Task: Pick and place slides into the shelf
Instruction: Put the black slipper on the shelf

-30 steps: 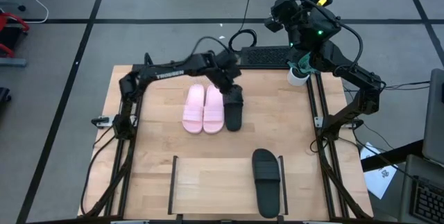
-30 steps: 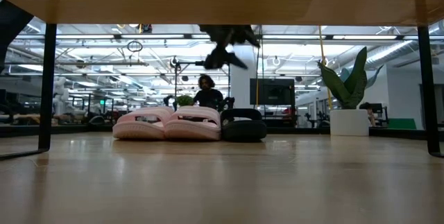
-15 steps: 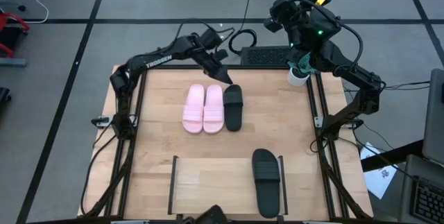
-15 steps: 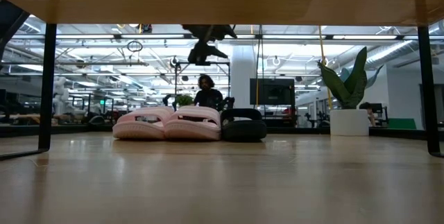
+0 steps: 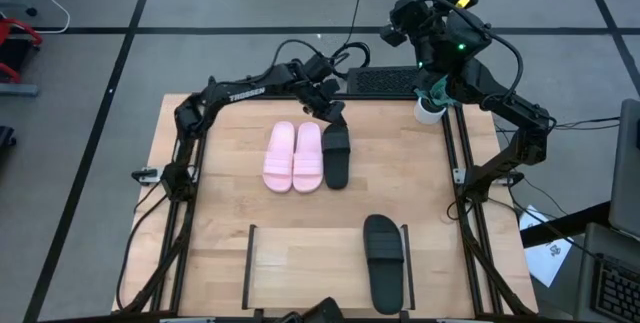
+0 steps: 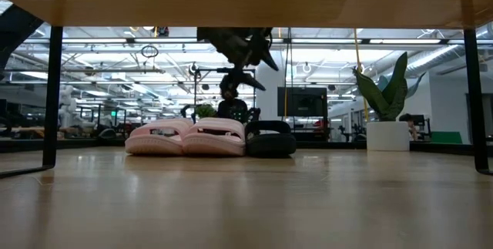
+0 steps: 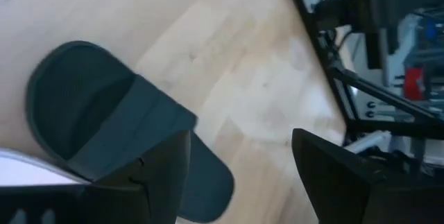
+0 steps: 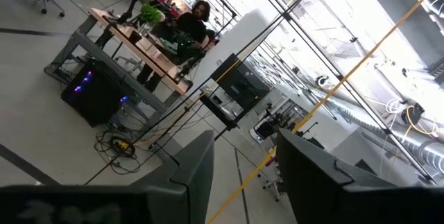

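A pale pink pair of slides and one black slide lie side by side, soles down, on the far half of the table; the low view shows them too. The second black slide rests on the right end of the shelf at the near edge. My left gripper hangs open above the far end of the black slide, touching nothing. My right gripper is open, raised beyond the table's far right corner, pointing into the room.
A white cup and a keyboard sit at the far edge. Black frame rails run down both table sides. Bare wood lies between the slides and the shelf. The shelf's left part holds nothing.
My left gripper stayed near the black slide's far end, shifted a little toward the table's far edge and dropped slightly. It stayed clear of the slides, and none of them moved.
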Controlling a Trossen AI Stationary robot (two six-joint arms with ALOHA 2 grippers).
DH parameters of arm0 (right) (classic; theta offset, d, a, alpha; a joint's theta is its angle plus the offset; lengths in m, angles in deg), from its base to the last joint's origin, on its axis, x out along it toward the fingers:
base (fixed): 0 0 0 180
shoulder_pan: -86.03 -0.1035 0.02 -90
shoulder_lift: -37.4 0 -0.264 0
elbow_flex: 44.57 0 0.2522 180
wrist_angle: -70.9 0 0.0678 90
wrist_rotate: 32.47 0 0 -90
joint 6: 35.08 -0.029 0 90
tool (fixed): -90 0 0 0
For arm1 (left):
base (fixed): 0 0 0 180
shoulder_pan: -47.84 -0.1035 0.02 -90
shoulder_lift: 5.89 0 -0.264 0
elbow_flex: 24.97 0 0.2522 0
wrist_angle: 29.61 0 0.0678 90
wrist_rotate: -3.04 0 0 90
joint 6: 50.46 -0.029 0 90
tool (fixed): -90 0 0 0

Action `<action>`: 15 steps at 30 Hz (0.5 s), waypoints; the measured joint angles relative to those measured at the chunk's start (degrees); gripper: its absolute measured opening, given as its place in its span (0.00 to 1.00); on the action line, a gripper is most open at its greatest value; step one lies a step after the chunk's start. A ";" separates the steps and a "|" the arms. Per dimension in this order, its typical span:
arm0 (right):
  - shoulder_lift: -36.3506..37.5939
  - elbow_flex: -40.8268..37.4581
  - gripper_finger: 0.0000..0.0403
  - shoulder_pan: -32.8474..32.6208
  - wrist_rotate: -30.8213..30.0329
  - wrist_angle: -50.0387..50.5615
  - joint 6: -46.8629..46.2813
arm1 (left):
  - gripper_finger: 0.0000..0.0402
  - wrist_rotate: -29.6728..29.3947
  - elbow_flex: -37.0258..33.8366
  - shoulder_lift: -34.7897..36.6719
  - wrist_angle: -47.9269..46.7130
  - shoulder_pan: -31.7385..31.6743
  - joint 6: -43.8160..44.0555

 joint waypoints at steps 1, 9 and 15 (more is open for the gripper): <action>0.00 0.00 0.36 0.00 0.00 0.00 0.00 | 0.63 -0.47 0.00 -0.12 -0.15 -0.07 0.61; 0.00 0.00 0.36 0.00 0.00 0.00 -0.01 | 0.63 -2.24 0.00 -0.16 -0.88 -1.04 4.41; 0.00 0.00 0.36 0.00 0.02 0.00 -0.02 | 0.63 -3.36 0.00 -0.32 -1.37 0.12 5.84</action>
